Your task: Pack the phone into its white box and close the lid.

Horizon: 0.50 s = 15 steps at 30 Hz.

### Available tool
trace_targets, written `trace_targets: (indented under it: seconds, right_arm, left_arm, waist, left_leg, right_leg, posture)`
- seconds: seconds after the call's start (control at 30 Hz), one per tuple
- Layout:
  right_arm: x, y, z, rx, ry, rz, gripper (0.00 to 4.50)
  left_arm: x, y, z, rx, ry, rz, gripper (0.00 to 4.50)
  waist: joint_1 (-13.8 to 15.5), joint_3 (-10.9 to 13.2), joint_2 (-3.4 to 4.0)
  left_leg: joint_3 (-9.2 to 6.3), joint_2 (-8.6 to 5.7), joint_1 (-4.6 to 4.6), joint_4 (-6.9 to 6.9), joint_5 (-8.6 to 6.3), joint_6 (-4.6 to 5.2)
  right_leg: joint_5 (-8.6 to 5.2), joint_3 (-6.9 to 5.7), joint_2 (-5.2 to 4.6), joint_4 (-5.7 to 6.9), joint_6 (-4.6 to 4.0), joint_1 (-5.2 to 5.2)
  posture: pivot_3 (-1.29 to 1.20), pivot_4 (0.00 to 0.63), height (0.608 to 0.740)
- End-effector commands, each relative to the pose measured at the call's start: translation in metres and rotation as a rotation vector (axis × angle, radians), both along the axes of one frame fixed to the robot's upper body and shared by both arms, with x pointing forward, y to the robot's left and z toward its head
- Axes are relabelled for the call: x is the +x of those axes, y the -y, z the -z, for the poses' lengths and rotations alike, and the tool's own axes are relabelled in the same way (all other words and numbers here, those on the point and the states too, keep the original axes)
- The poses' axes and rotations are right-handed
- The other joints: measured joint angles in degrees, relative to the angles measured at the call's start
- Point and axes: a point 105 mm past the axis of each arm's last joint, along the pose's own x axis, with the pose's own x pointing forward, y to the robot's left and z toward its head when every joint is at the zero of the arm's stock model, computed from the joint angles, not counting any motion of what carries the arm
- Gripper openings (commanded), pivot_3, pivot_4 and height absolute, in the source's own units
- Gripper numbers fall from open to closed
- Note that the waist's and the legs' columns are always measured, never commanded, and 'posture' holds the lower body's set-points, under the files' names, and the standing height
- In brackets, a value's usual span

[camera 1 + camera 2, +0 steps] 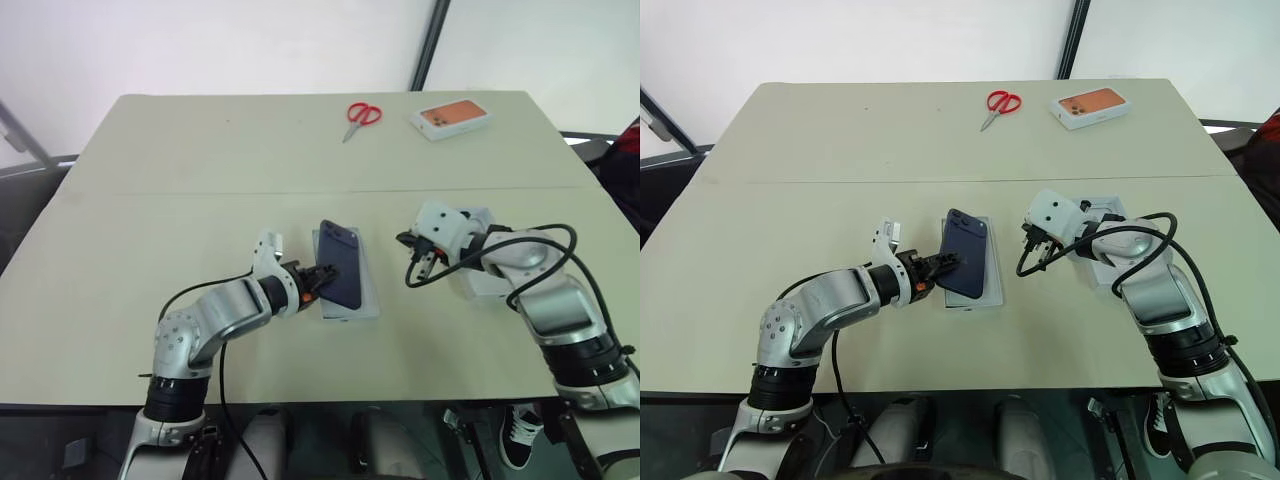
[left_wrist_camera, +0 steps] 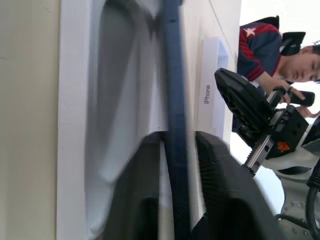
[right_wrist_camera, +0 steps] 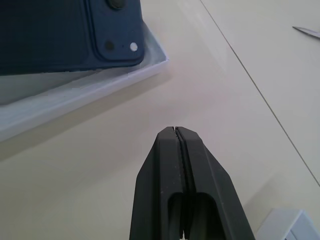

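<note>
Phone (image 1: pixel 966 264) tilts half into the box (image 1: pixel 985 298), its edge between the left claw (image 1: pixel 944 266) fingers, grip uncertain; right claw (image 3: pixel 176 131), pressed shut and empty, waits beside; lid (image 1: pixel 1102 262) not yet on.

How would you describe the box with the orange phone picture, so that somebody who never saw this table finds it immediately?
Start at the beige table and look to its far edge, toward the right corner. Beside the red-handled scissors lies a small white rectangular box with an orange phone picture on top. That orange print sets it apart from the shallow white cardboard tray under the dark navy-blue smartphone nearer the robot.
</note>
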Motion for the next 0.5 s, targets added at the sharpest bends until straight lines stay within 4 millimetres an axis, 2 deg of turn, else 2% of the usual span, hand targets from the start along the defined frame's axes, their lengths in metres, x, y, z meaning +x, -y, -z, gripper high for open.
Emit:
trace_targets:
  seconds: [0.03, 0.07, 0.13, 0.23, 0.33, 0.5]
  right_arm:
    - [0.001, -0.001, -0.014, -0.005, 0.052, -0.011, 0.0]
    - [0.001, -0.001, -0.014, -0.007, 0.053, -0.012, 0.0]
    - [0.001, -0.002, -0.014, -0.007, 0.055, -0.014, 0.0]
    - [0.002, -0.003, -0.015, -0.007, 0.056, -0.019, 0.0]
    - [0.002, -0.005, -0.016, -0.006, 0.059, -0.025, 0.0]
    - [0.003, -0.006, -0.017, -0.007, 0.06, -0.027, 0.0]
  left_arm:
    - [-0.006, 0.005, -0.017, -0.04, 0.071, 0.036, 3.05]
    - [-0.007, 0.004, -0.017, -0.038, 0.077, 0.04, 3.63]
    - [-0.009, 0.004, -0.018, -0.033, 0.092, 0.053, 4.46]
    - [-0.016, -0.001, -0.012, 0.04, 0.124, 0.108, 4.46]
    - [-0.016, -0.017, -0.007, 0.1, 0.138, 0.109, 4.46]
    - [-0.01, -0.048, -0.027, 0.164, 0.259, 0.107, 4.46]
  waist:
    - [0.0, 0.0, 0.0]
    - [0.0, 0.0, 0.0]
    - [0.0, 0.0, 0.0]
    - [-0.1, 0.0, 0.0]
    - [-0.2, 0.0, 0.0]
    - [-0.3, 0.0, 0.01]
  left_leg:
    - [0.0, 0.0, 0.0, 0.0, 0.0, 0.0]
    - [0.0, 0.01, 0.0, 0.0, 0.0, 0.0]
    - [0.0, 0.0, 0.0, 0.0, 0.0, 0.0]
    - [0.0, 0.0, 0.0, 0.0, 0.0, 0.0]
    - [0.0, 0.0, 0.02, -0.03, 0.0, 0.0]
    - [-0.01, 0.03, 0.02, -0.03, 0.0, 0.01]
  right_leg:
    - [0.0, 0.0, 0.0, 0.0, 0.0, 0.0]
    - [0.0, 0.0, 0.0, 0.0, 0.0, 0.0]
    - [0.0, 0.0, 0.0, 0.0, 0.0, 0.0]
    - [0.0, 0.0, 0.01, 0.0, 0.0, 0.0]
    - [0.0, 0.0, 0.03, 0.01, 0.0, 0.0]
    - [-0.01, -0.01, 0.03, 0.0, -0.01, 0.0]
  posture:
    - [0.0, 0.15, 0.74]
    - [0.0, 0.15, 0.74]
    - [0.0, 0.15, 0.74]
    - [0.0, 0.15, 0.74]
    - [0.0, 0.15, 0.74]
    - [0.0, 0.15, 0.74]
